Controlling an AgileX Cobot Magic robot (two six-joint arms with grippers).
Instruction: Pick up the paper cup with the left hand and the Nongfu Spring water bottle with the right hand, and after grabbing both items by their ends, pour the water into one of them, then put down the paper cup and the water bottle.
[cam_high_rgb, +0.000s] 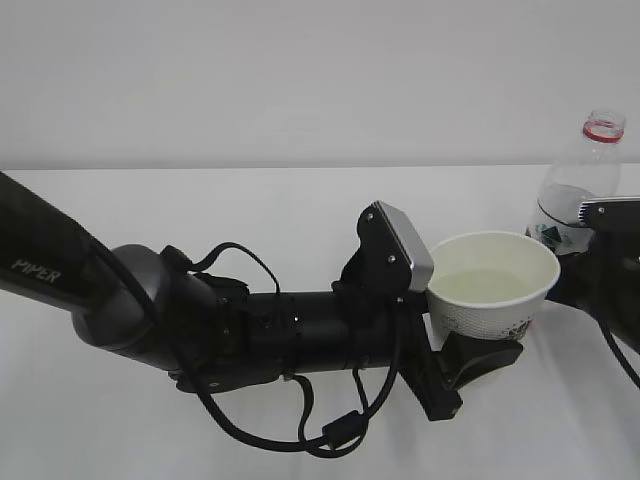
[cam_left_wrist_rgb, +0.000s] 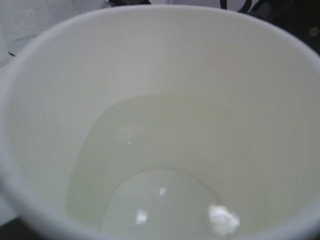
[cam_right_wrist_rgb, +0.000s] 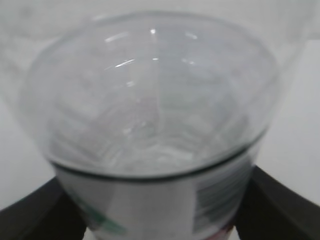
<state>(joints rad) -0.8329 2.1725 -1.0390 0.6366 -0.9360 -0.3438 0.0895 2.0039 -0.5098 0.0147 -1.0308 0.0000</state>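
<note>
We see the paper cup (cam_high_rgb: 493, 285) held upright near the right of the exterior view, its long axis vertical and its wide mouth pointing up, the tapered base down between the jaws of the left claw (cam_high_rgb: 470, 365); that claw is clamped on the cup's lower part, and the thick black arm marked "PIPER" (cam_high_rgb: 60, 275) runs in from the left edge, roughly level, with cables looped beneath it and a grey camera box (cam_high_rgb: 405, 245) just left of the cup's rim; the cup is touching that box or very nearly so — we cannot tell which. From the left wrist view we look straight down into the cup (cam_left_wrist_rgb: 45, 100); the water (cam_left_wrist_rgb: 160, 175) stands well above its bottom, with a few bright glints on it. The Nongfu Spring water bottle (cam_high_rgb: 575, 185) stands upright behind and to the right of the cup, long axis vertical, its open neck with the red ring pointing up; it appears to rest on the white surface (cam_high_rgb: 250, 200). The right claw (cam_high_rgb: 605, 255) sits at the bottle's lower part; in the right wrist view its dark jaws flank the bottle (cam_right_wrist_rgb: 150, 115) on either side — whether they press it or stand just clear, we cannot tell.
</note>
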